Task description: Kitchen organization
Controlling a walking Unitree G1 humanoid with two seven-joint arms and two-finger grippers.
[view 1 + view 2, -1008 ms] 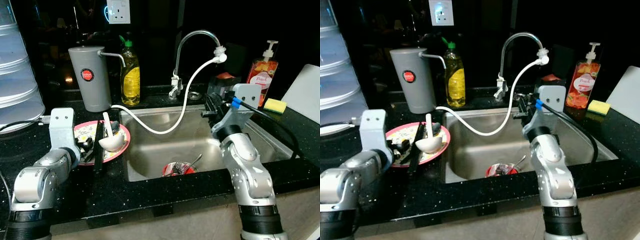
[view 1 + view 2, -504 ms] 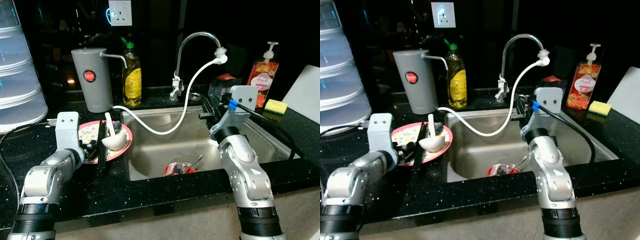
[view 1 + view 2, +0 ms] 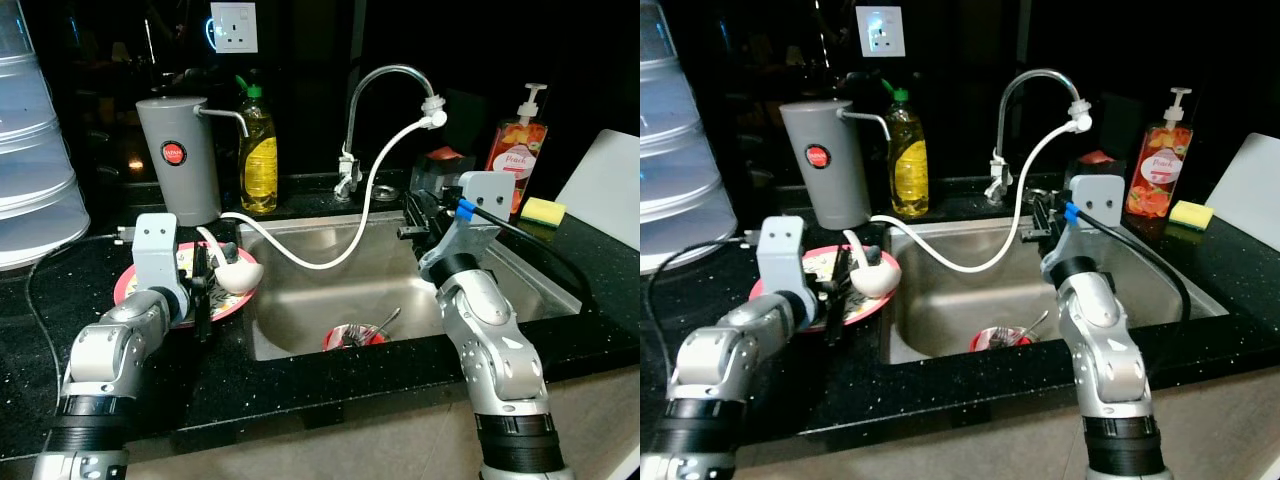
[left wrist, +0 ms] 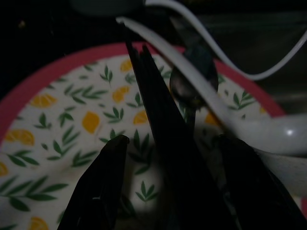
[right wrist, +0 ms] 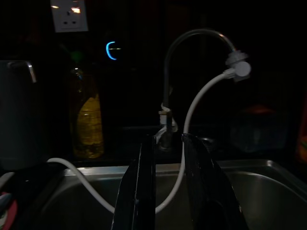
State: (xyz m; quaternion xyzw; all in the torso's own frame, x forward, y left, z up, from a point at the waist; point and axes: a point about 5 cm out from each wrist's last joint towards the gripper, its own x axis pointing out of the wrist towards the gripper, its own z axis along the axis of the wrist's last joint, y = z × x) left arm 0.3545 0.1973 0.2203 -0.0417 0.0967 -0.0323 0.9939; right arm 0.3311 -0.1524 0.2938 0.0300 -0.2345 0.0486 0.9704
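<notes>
My left gripper (image 4: pixel 168 143) is spread around two black chopsticks (image 4: pixel 163 110) on one round pink-rimmed leaf-patterned plate (image 4: pixel 57 120); right gripper (image 5: pixel 168 158) hangs parted.

A home kitchen, as we see it.
We find a steel sink (image 3: pixel 520 262) set in a black speckled tabletop (image 3: pixel 300 385), a curved tap (image 3: pixel 375 80) with a white hose (image 3: pixel 370 215), dish soap (image 3: pixel 258 150), a pump bottle (image 3: pixel 517 145), a sponge (image 3: pixel 543 210), a wall socket (image 3: pixel 233 26) and a dirty plate (image 3: pixel 130 285).
</notes>
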